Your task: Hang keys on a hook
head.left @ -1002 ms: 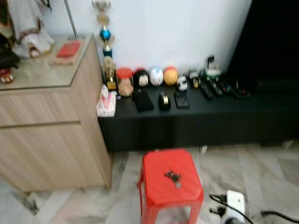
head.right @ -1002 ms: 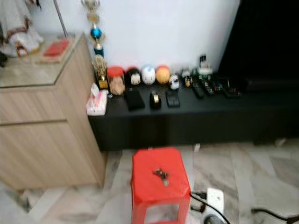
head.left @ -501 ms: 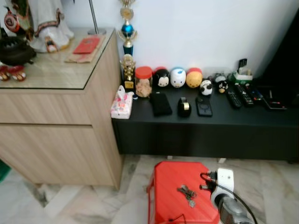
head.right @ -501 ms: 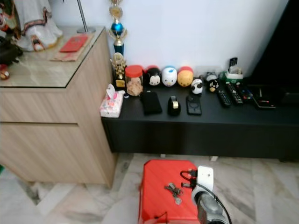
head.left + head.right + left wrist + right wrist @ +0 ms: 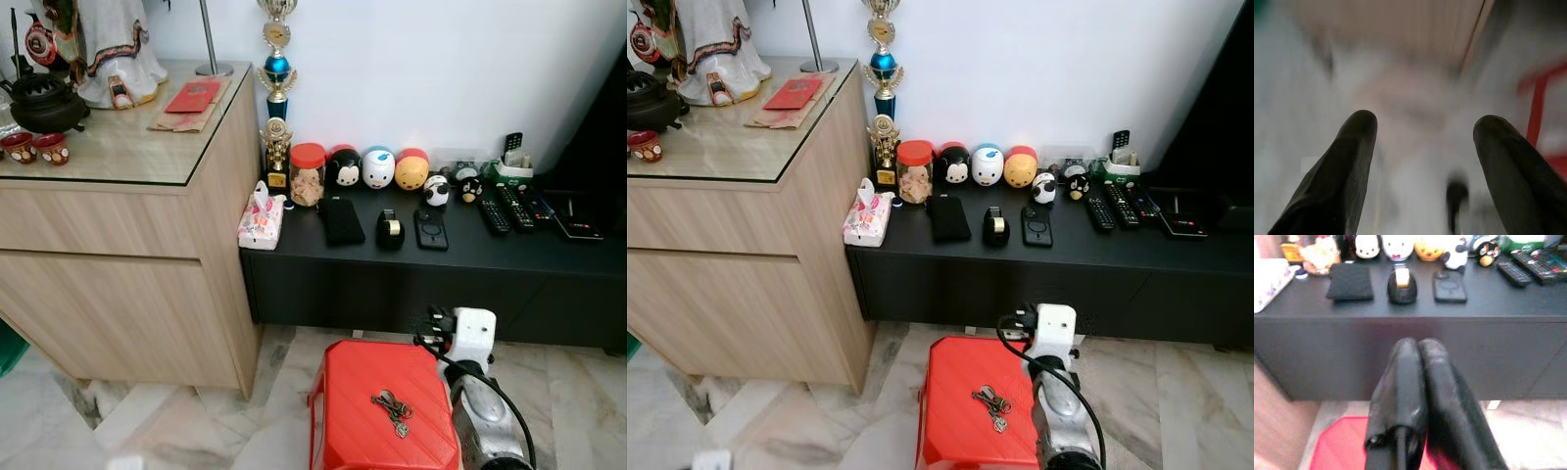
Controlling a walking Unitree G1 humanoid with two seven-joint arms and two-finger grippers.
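Right gripper (image 5: 1418, 350): fingers pressed together, nothing pinched between them. It is raised over the far right corner of the red stool (image 5: 372, 377), pointing toward the front face of the black bench (image 5: 549, 250). The right arm (image 5: 480, 411) runs along the stool's right side.

Keys (image 5: 392, 409): a small bunch lying flat on the stool's top, below and just left of the right arm, behind the gripper tips, apart from the fingers. Judgement: the stool appears to serve as a low staging surface within reach, and the gripper, closed and pointing past the bunch, would have to draw back, spread and descend before any grasp.

Left gripper (image 5: 1422, 129): fingers spread wide, empty, pointing down at blurred pale floor with a red edge of the stool to one side. Judgement: in motion.

Hook: none can be made out in these views, so the destination is unconfirmed.

Containers and contents beyond the right gripper, on the bench:
- Red-lidded jar (image 5: 307, 174) holding pale brown contents, kind not determinable.
- Tissue pack (image 5: 261, 217) at the bench's left end, one tissue drawn up.
- Green holder (image 5: 512, 168) with a dark object standing in it, near several remote controls (image 5: 505, 209).
- Round figure-shaped pots (image 5: 377, 168) in a row against the wall; contents not visible.
- Tape dispenser (image 5: 391, 229), black pouch (image 5: 342, 220) and a phone (image 5: 430, 229) lying ahead of that row.

Wooden cabinet (image 5: 118, 284) stands well left of the gripper, carrying a dark pot (image 5: 44, 103), interior not visible.
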